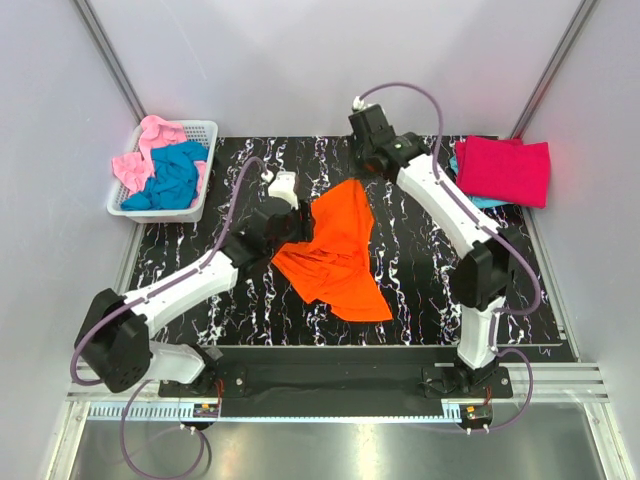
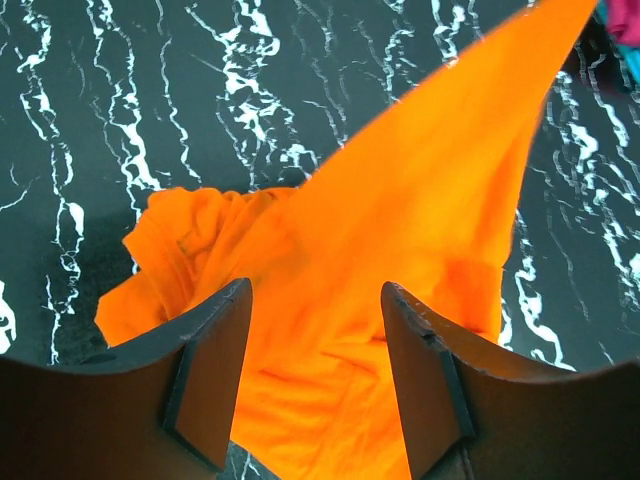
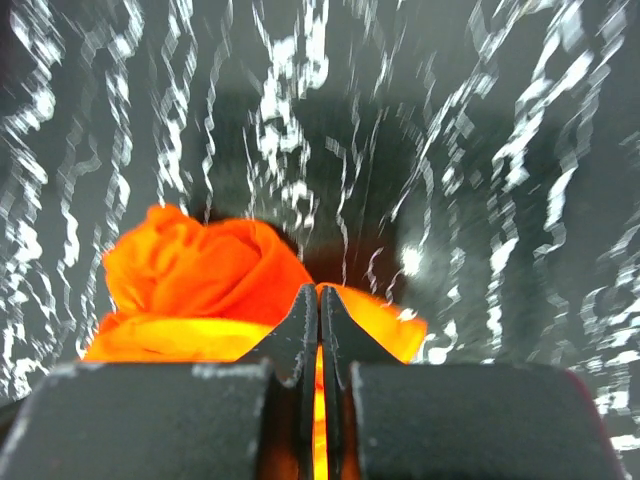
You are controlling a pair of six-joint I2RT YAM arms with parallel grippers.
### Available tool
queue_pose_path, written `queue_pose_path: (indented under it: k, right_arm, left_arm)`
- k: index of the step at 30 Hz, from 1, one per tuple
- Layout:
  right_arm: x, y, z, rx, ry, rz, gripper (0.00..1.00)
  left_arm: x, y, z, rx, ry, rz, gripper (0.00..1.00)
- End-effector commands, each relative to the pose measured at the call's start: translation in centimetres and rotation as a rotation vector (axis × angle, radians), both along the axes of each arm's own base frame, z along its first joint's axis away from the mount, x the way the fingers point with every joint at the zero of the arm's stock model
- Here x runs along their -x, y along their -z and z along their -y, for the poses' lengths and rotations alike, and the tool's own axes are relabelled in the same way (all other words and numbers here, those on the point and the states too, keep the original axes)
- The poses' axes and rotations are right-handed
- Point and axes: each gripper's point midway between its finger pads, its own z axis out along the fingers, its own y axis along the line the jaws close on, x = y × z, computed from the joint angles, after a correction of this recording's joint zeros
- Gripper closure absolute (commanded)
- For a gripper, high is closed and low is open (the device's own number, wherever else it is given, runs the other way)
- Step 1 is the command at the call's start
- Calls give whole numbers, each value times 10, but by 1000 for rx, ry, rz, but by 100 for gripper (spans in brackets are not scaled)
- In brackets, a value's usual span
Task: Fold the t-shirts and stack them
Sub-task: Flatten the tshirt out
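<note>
Fabric of orange t-shirt (image 1: pixel 340 262) pinched in right pincer (image 3: pixel 320 305); left pincer (image 2: pixel 315 350) spread over it.

A black bench (image 1: pixel 420 300) veined with white marble streaks sits inside pale grey walls (image 1: pixel 300 60). Slanting metal posts (image 1: pixel 105 50) mark the two far corners, and a bright slotted rail (image 1: pixel 330 415) runs along the near edge

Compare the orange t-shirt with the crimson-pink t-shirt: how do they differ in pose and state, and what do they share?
The orange t-shirt lies crumpled at the middle of the table; the crimson-pink t-shirt lies folded flat at its far right corner. The right gripper, fingers shut, pinches the orange t-shirt; nothing holds the crimson-pink t-shirt. Both are plain, bright, single-colour cloth.
</note>
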Motion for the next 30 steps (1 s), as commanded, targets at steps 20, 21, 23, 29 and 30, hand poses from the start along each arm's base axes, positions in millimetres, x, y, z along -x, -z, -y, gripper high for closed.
queue_pose_path:
  k: [20,21,23,29,30]
  right_arm:
    - [35,-263,92,88,126,571,100]
    - [40,-269,90,77,97,584,100]
    - [54,-292,94,59,57,647,100]
    - [98,-356,107,23,-49,843,100]
    - [109,-368,112,18,-59,880,100]
  left_arm:
    - [77,25,60,-84,178,-114,40]
    - [76,28,63,-95,178,-122,40]
    - [75,31,65,-104,174,-131,40]
    - [77,45,78,-119,200,-177,40]
    - [78,46,80,-118,203,-183,40]
